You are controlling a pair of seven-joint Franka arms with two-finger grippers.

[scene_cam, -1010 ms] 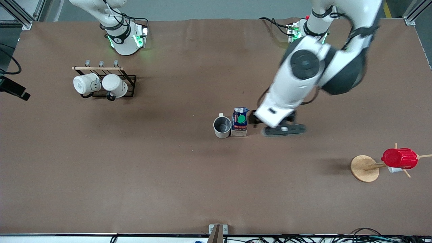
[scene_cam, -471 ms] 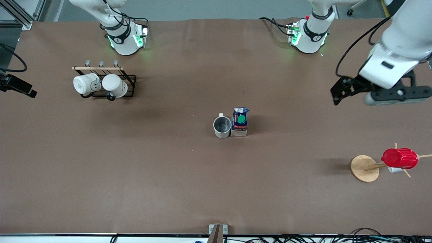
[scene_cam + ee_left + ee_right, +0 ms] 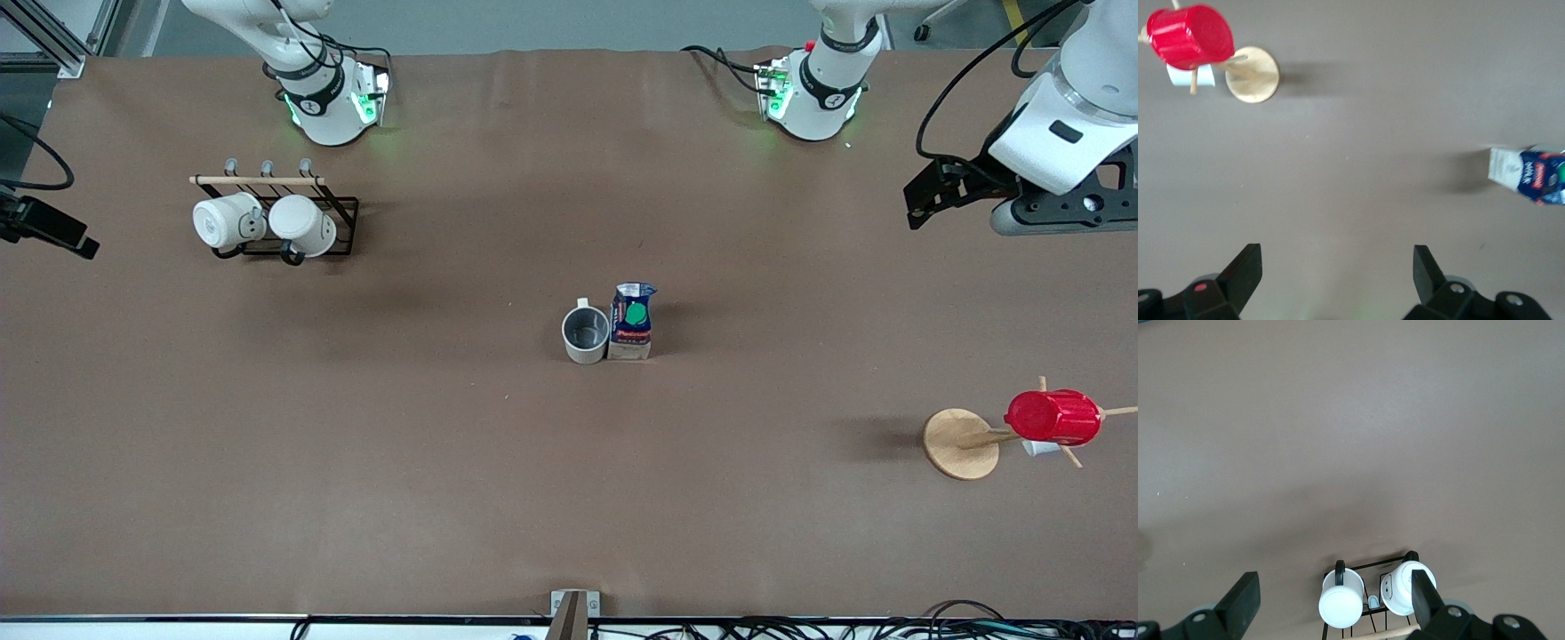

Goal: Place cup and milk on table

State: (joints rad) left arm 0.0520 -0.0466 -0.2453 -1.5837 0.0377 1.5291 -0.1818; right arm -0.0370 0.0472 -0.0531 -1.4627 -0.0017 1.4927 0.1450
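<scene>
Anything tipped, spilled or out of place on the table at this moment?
Nothing stands out. The cup and the milk stand upright side by side mid-table, with no spill visible. The left gripper is open, over bare table toward the left arm's end; the right gripper is open above the mug rack.

Standing on one brown table (image 3: 444, 462): one grey-beige cup (image 3: 585, 335), one milk carton (image 3: 630, 323), two white mugs (image 3: 227, 221) hanging on one black rack (image 3: 342, 213), one red ribbed cup (image 3: 1053, 417) sitting on one wooden stand (image 3: 959, 444). Two robot arms are showing, each carrying one gripper.
</scene>
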